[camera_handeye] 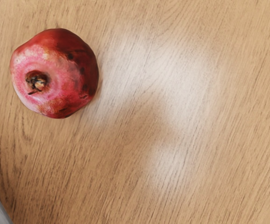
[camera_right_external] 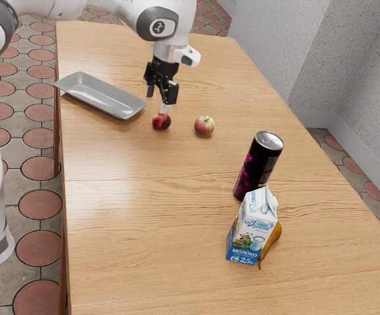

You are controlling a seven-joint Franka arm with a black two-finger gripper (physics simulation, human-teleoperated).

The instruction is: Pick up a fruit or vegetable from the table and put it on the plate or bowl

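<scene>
End effector (camera_right_external: 166,104) just above pomegranate (camera_right_external: 161,121), grip state unclear; tray (camera_right_external: 98,94) edge near, apple (camera_right_external: 204,125) apart

surface: wooden table (camera_right_external: 176,216) | on it: grey tray (camera_right_external: 100,94) at exterior view's left edge; pomegranate (camera_right_external: 161,121) near tray; apple (camera_right_external: 204,126) beside pomegranate; black can (camera_right_external: 258,165) upright; milk carton (camera_right_external: 252,226) by can; pear (camera_right_external: 273,237) against carton

The arm (camera_right_external: 104,12) is white and smooth, with a grey round cap (camera_right_external: 157,25), maybe marked with a logo. The gripper (camera_right_external: 164,98) is black.
</scene>
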